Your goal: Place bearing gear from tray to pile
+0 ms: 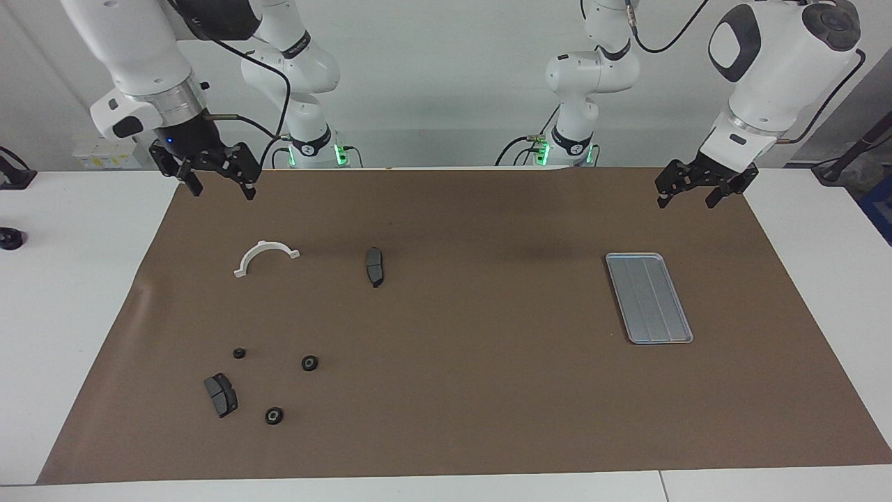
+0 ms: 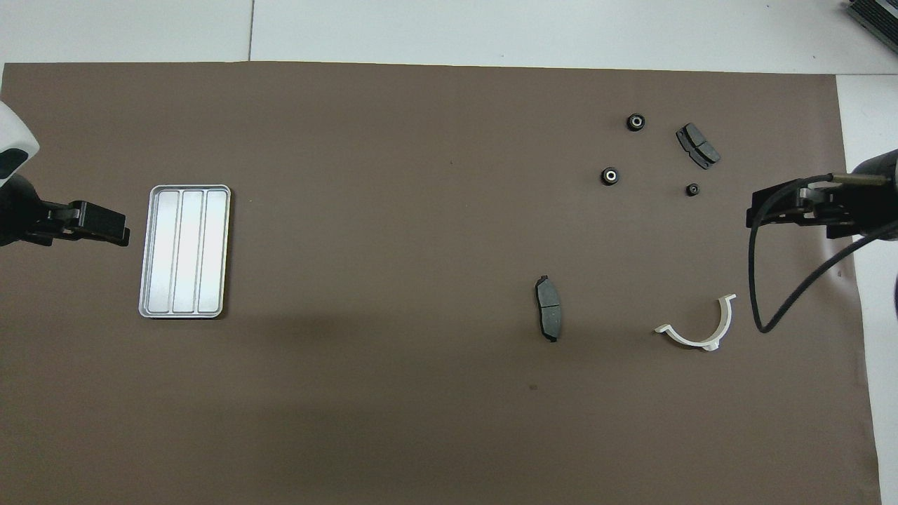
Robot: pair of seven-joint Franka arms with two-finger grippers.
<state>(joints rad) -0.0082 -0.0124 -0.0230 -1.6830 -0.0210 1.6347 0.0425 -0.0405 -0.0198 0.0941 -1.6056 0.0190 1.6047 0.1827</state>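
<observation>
Tray (image 1: 649, 298) bare on the mat, below the raised left hand (image 1: 702, 193).

A plain pale wall (image 1: 446, 77) runs along the back, evenly lit, no window showing. The white table (image 1: 77, 293) stretches wide, and a big brown mat (image 1: 474, 390) covers most of its top, white margins left bare at both ends. A seam splits the white surface at the edge farthest from the robots (image 2: 251, 31). Soft shadows fall across the mat. Green lights glow low against the wall (image 1: 339, 155).
</observation>
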